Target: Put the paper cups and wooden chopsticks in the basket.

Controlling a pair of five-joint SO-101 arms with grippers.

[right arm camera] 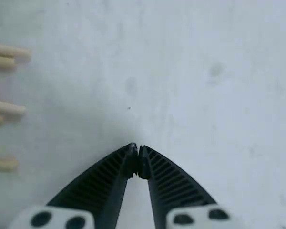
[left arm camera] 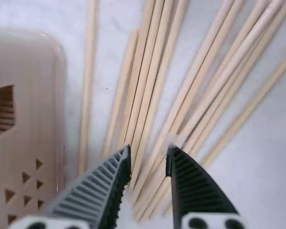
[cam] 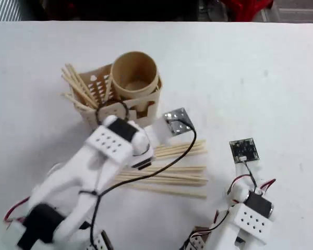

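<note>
We see the basket (cam: 151, 104) at the far left of the table (cam: 261, 67). A cup (cam: 134, 73) stands upright in its right half, and leaning chopsticks (cam: 78, 86) poke out of its left corner. The loose chopsticks (cam: 169, 179) lie fanned on the table just near and right of the basket, running mostly left to right.

The left arm (cam: 112, 143) reaches from the near left over the left end of that pile, close to the basket's near wall. The left gripper (left arm camera: 148, 157) has its fingers a little apart. Several loose chopsticks lie under the gap, but nothing is gripped, and we cannot tell whether the tips touch them.

The right arm (cam: 250, 219) sits at the near right, apart from the pile. The right gripper (right arm camera: 137, 155) has its tips pressed together with nothing between them, over bare table just right of the chopstick ends.
</note>
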